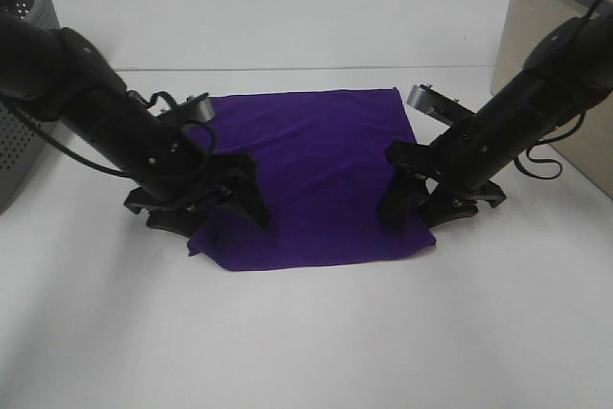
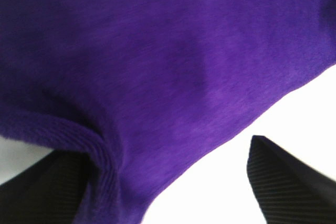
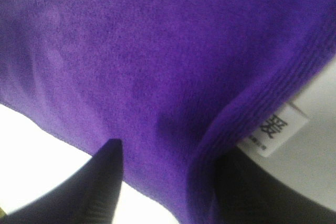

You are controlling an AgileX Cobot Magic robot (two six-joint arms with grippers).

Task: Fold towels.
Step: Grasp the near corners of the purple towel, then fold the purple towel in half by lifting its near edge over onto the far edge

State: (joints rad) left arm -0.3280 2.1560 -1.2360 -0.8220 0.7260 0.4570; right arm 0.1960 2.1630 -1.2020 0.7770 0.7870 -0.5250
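Observation:
The towel (image 1: 316, 174), a deep purple velvety cloth, lies spread flat on the white table (image 1: 306, 332). My left gripper (image 1: 225, 210) is low at its near left corner and my right gripper (image 1: 414, 210) at its near right corner. In the left wrist view the towel (image 2: 157, 66) has its hem draped over one finger (image 2: 42, 187); the other finger (image 2: 289, 182) stands clear on the table, jaws apart. In the right wrist view the towel's (image 3: 157, 61) hem and white tag (image 3: 275, 132) lie over one finger (image 3: 252, 192), the other finger (image 3: 94, 182) is apart from it.
A grey perforated basket (image 1: 19, 93) stands at the left edge behind my left arm. A beige bin (image 1: 546, 16) stands at the back right beside my right arm.

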